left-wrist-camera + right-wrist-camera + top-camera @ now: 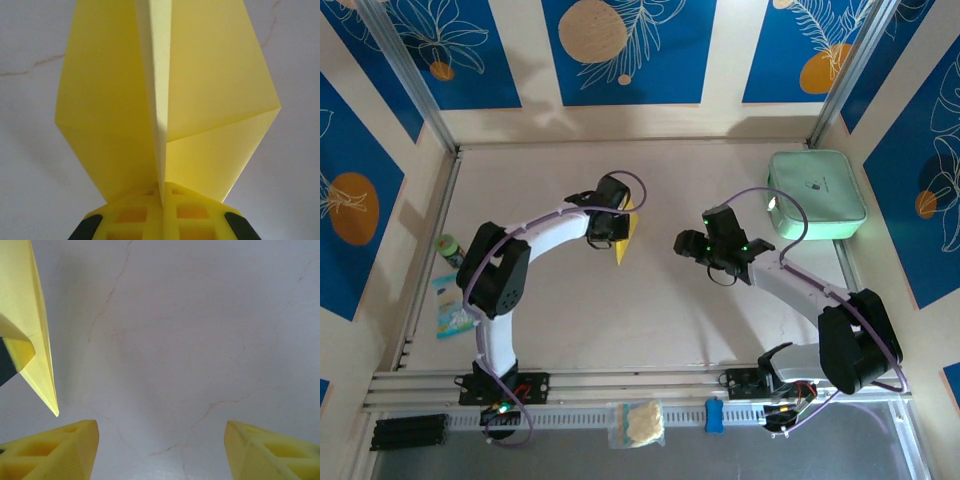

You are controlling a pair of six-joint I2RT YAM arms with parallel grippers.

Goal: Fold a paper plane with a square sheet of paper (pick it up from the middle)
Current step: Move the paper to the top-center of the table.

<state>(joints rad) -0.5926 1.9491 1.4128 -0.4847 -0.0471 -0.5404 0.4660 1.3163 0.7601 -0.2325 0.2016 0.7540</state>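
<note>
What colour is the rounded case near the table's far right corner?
The case is mint green, clearest in the top external view.

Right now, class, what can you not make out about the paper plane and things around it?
Top view: the left arm covers part of the paper plane, so its full outline is hidden.
Left wrist view: the top edge cuts off the plane's far end; the left fingers cover its near end.
Right wrist view: the left edge cuts the plane.
Top view: print on the blue packet is too small to read.
</note>
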